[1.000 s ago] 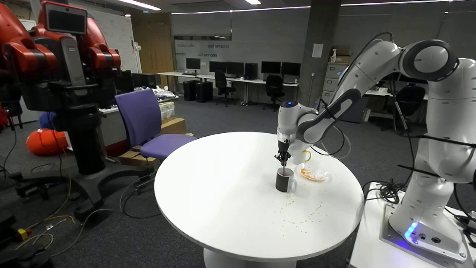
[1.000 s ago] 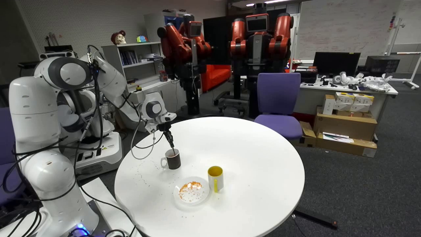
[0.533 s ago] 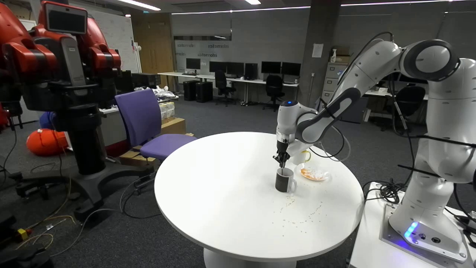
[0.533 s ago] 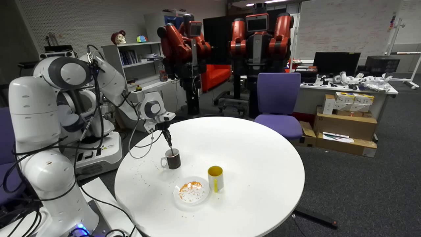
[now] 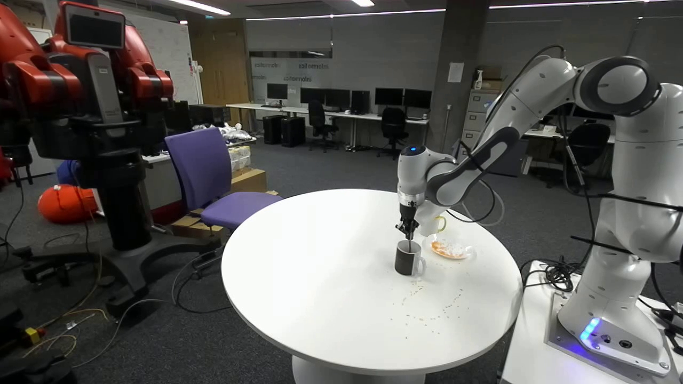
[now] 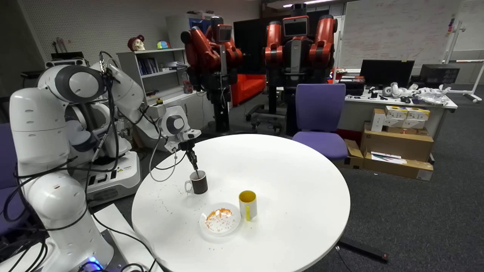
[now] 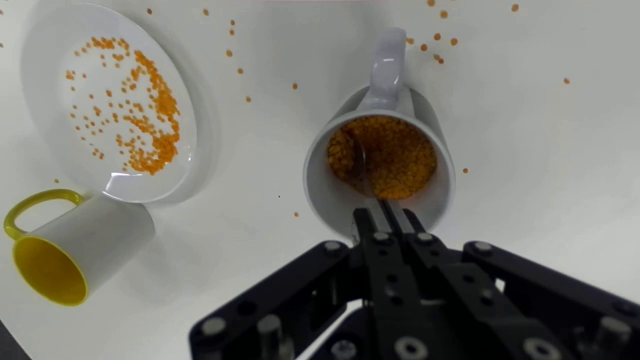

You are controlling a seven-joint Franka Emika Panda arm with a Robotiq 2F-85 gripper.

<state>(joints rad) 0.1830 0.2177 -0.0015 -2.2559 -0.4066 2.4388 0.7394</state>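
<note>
One yellow-handled mug point(image 7: 100, 240) stands upright, well right of the jaws; just beside it, also right of them, a white plate point(image 7: 45, 75) carries orange grains point(image 7: 165, 107). Stray ones dot the desk point(image 7: 240, 165) between. Directly ahead of and below the jaws, a dark-sided mug point(image 7: 320, 190) holds more grains and the lower end of an apparent spoon point(image 7: 361, 165), its handle clenched between them. Swinging sideways could press spoon against rim, tipping the mug.

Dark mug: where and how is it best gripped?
Probably by the handle of the dark mug, from above, jaws on either side: it juts outward, clear of the utensil, while the upright mug's orange contents argue for a level lift.
</note>
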